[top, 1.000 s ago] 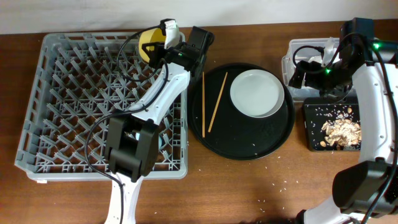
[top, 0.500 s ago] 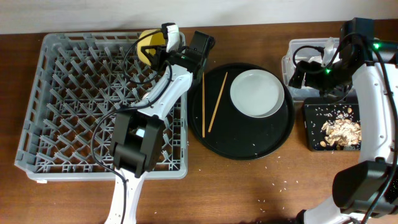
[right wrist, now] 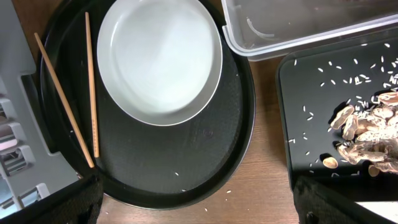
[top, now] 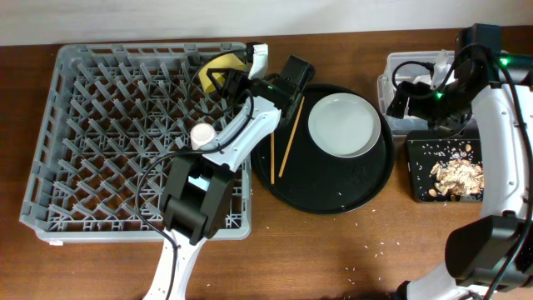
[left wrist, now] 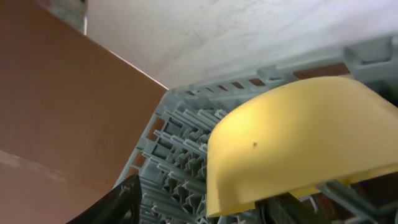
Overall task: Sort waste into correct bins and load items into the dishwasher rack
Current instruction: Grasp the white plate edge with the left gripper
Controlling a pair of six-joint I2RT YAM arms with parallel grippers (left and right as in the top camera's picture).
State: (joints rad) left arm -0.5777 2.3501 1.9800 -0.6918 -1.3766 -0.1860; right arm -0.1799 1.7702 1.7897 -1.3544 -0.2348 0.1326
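The small yellow bowl (top: 223, 67) (left wrist: 298, 137) lies tilted among the pegs at the back right corner of the grey dishwasher rack (top: 108, 125) (left wrist: 180, 155). My left gripper (top: 246, 73) (left wrist: 205, 211) is right beside it with jaws apart, and the bowl's lower rim sits next to the right finger. A pale pink cup (top: 202, 133) stands in the rack by the arm. The plate (top: 344, 125) (right wrist: 160, 59) and two chopsticks (top: 291, 137) (right wrist: 91, 81) lie on the round black tray (top: 333, 196) (right wrist: 174, 186). My right gripper (top: 405, 98) (right wrist: 199, 208) hangs wide open and empty over the clear tub (top: 398, 65) (right wrist: 298, 25).
The shallow black tray (top: 425, 179) (right wrist: 311, 93) beside the tub holds tan food scraps (top: 458, 175) (right wrist: 367, 134) and scattered rice. A few crumbs lie on the wooden table in front of the round tray. The left arm stretches over the rack's right side.
My left gripper has opened and shifted right with the arm. The yellow bowl now rests a little further right in the rack corner. The right arm has not moved.
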